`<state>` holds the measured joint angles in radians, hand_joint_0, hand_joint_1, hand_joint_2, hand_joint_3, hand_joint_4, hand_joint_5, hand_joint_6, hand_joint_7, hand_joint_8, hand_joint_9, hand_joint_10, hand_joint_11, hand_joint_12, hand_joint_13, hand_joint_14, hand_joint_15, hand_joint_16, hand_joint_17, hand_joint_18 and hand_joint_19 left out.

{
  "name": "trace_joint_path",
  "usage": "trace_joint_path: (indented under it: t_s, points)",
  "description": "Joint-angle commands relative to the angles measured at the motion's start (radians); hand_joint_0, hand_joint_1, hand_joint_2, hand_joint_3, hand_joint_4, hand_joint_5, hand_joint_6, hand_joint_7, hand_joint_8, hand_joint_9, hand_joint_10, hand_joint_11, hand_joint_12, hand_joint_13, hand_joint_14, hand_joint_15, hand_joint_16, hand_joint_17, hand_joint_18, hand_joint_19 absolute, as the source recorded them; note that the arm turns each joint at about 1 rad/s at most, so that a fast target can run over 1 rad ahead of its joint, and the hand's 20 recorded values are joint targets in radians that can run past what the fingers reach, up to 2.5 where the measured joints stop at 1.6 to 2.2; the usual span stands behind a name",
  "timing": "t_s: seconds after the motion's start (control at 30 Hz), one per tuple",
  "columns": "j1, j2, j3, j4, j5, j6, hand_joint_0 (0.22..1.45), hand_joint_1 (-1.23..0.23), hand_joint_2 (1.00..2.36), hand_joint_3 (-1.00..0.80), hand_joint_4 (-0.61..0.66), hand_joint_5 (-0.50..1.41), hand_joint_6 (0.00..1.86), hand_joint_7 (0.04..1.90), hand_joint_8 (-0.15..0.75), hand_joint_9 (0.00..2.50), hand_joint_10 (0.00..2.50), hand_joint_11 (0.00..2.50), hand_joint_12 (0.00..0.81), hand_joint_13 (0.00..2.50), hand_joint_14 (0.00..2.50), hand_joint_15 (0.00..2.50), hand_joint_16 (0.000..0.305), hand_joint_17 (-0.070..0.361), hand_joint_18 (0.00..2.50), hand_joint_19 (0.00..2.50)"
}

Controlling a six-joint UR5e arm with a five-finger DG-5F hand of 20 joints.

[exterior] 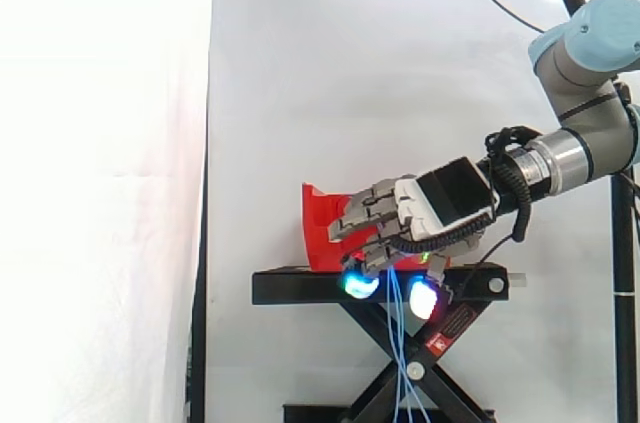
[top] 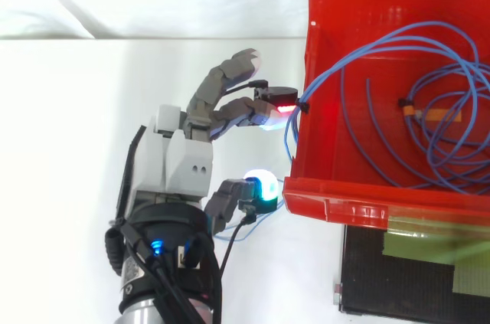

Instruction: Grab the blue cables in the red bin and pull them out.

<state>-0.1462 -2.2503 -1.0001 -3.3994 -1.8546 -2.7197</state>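
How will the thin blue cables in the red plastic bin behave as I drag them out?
Probably floppy: the thin blue cables hang limp below the hand. Likely to come as a tangled bundle: their loops overlap inside the red plastic bin.

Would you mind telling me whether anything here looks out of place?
Yes: some blue cables spill over the wall of the red bin, pinched by the hand, and dangle below the black stand rather than lying coiled inside.
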Motion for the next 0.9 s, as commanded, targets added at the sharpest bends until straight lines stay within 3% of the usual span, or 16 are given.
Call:
trace_joint_path:
  t_s: [0.0, 0.87]
  points:
    - [-0.001, 0.000, 0.000, 0.000, 0.000, -0.005, 0.81, -0.82, 1.00, -1.00, 0.35, 0.80, 0.02, 0.49, 0.321, 0.90, 0.03, 0.81, 0.333, 0.46, 0.02, 0.41, 0.047, 0.105, 0.44, 0.60]
    - [-0.003, 0.000, 0.021, 0.006, -0.005, -0.064, 0.82, -0.82, 1.00, -1.00, 0.31, 0.83, 0.02, 0.48, 0.319, 0.93, 0.03, 0.81, 0.329, 0.50, 0.02, 0.41, 0.046, 0.104, 0.46, 0.60]
